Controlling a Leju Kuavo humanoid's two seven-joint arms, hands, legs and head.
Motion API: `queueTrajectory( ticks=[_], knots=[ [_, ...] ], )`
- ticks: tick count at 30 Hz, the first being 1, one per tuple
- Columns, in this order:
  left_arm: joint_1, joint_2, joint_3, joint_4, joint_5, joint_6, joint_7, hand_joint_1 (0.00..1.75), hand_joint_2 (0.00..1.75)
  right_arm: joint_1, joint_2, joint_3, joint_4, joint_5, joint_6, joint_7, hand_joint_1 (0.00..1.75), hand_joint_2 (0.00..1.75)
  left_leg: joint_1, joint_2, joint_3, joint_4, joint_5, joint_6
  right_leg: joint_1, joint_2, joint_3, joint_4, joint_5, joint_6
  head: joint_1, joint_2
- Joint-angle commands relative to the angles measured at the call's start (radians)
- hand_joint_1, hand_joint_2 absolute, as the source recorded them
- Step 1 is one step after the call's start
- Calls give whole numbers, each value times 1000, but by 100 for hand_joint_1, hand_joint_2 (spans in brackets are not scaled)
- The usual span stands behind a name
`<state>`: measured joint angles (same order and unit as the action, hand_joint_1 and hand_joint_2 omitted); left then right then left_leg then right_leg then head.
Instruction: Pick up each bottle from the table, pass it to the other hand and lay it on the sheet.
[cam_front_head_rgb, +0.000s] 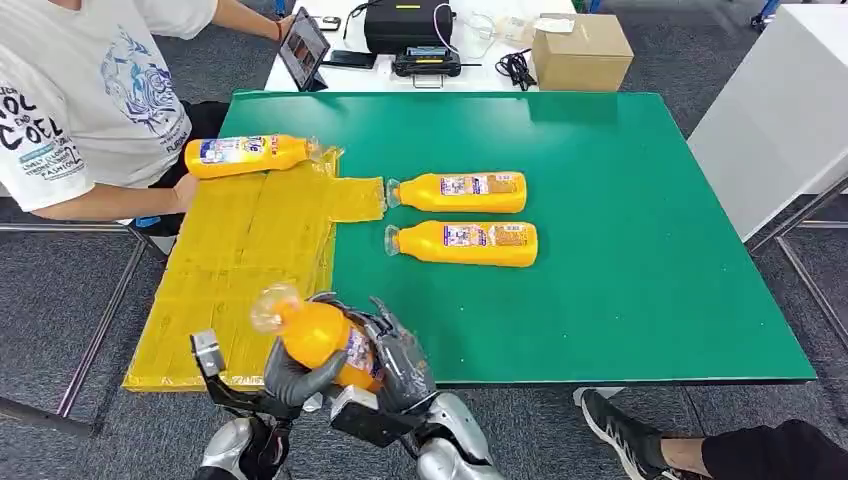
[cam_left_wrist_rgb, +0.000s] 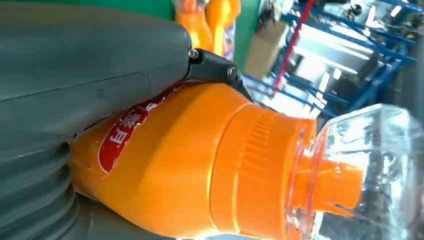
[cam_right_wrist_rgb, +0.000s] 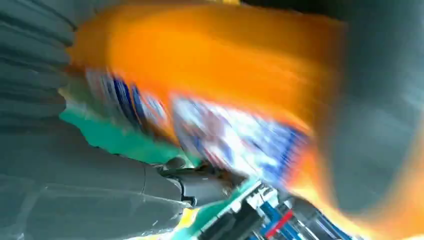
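The left hand's fingers (cam_front_head_rgb: 300, 375) clasp one orange bottle (cam_front_head_rgb: 315, 335) with a clear cap and blue-white label.

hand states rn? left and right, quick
Left hand: holding the orange bottle, fingers wrapped round its body.
Right hand: open beside the same bottle, on the other side.

Most of the sheet (cam_front_head_rgb: 240, 260) lies bare before me. One bottle (cam_front_head_rgb: 250, 155) blocks its far edge, a person's hand (cam_front_head_rgb: 185, 192) sits beside that edge, and two bottles (cam_front_head_rgb: 460, 192) on the worktop (cam_front_head_rgb: 650, 250) lie just past the sheet's right side.
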<state>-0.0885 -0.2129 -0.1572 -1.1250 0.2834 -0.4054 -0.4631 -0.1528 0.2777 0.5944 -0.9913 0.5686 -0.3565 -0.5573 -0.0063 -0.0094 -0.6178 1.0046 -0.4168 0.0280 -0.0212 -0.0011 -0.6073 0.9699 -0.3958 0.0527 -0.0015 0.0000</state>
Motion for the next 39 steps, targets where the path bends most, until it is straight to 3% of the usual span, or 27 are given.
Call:
queueTrajectory(
  ticks=[1,8,18,21,27,31,34,39],
  knots=[
    [-45,5,55,45,-19,54,12,175,175,13,-64,-88,-168,-59,87,-9,0,0,2,0,5,1,-3,-2,2,-1,6,0,-3,-3,0,0],
    [-66,-17,55,106,-34,84,-8,175,175,9,-94,-65,-133,-91,216,-48,0,0,2,-1,6,0,-2,-2,2,-2,7,-1,-2,-2,0,0],
    [-68,-21,89,45,-8,167,-20,175,175,47,-88,-107,-237,-160,218,-81,0,0,2,0,6,0,-3,-2,2,-1,6,-1,-2,-3,0,0],
    [-101,-16,122,-33,-22,245,-70,175,175,79,-78,-149,-360,-239,206,-135,0,0,2,-1,3,1,-2,-2,2,-2,4,1,-2,-2,0,0],
    [-215,-17,125,-203,-53,418,-90,175,175,115,-74,-166,-629,-350,173,-141,0,0,3,-3,-2,5,-2,-2,3,-4,0,3,-2,-2,0,0],
    [-231,-2,101,-196,-117,483,-129,175,175,110,-88,-140,-670,-357,122,-141,0,0,1,-1,1,1,0,-1,1,-1,2,0,0,-1,0,0],
    [-286,24,65,-163,-439,769,-213,175,175,90,-115,-87,-718,-365,37,-141,0,0,2,-1,3,3,-2,-2,2,-2,4,2,-3,-2,0,0],
    [-306,34,64,-143,-486,790,-204,175,175,85,-111,-81,-718,-365,28,-141,0,0,1,0,2,1,-1,-1,1,-1,3,0,-1,-2,0,0]
  ],
)
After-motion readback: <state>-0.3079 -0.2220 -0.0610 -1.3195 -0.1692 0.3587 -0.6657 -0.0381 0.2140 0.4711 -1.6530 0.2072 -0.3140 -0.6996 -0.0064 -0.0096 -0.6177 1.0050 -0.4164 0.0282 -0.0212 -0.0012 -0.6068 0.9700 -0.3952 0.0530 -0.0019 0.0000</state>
